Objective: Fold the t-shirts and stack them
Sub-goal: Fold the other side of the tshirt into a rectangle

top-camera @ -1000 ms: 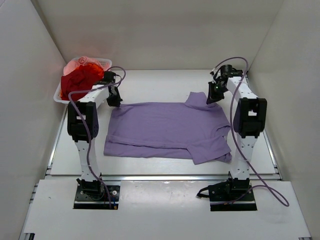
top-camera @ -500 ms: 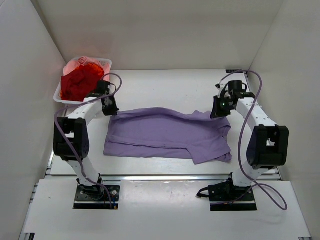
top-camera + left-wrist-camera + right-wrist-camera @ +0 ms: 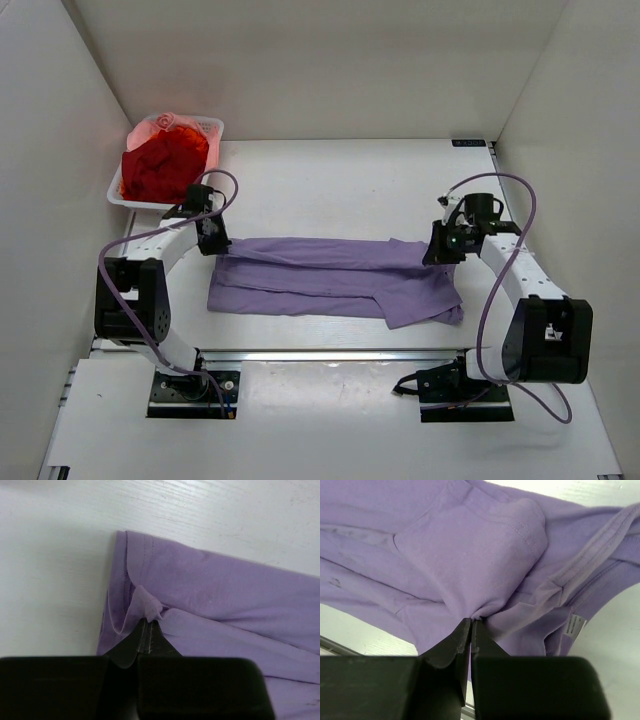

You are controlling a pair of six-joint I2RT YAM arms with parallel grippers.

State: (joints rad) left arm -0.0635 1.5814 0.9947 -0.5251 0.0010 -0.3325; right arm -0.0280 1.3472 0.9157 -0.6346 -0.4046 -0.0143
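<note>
A purple t-shirt (image 3: pixel 335 280) lies across the middle of the table, its far edge folded toward the front. My left gripper (image 3: pixel 215 243) is shut on the shirt's far left corner; in the left wrist view the cloth (image 3: pixel 210 590) bunches at the fingertips (image 3: pixel 148 621). My right gripper (image 3: pixel 441 252) is shut on the far right part of the shirt, near the collar; in the right wrist view the fabric (image 3: pixel 470 555) pinches between the fingertips (image 3: pixel 471 620), and a white label (image 3: pixel 574 626) shows to the right.
A white basket (image 3: pixel 212 127) at the far left holds a crumpled red t-shirt (image 3: pixel 160 165). White walls close in on the left, back and right. A metal rail (image 3: pixel 330 352) runs along the table's near edge.
Both grippers have pulled the shirt's far edge toward the front, folding it over the lower half. The shirt now shows as a narrower band.
</note>
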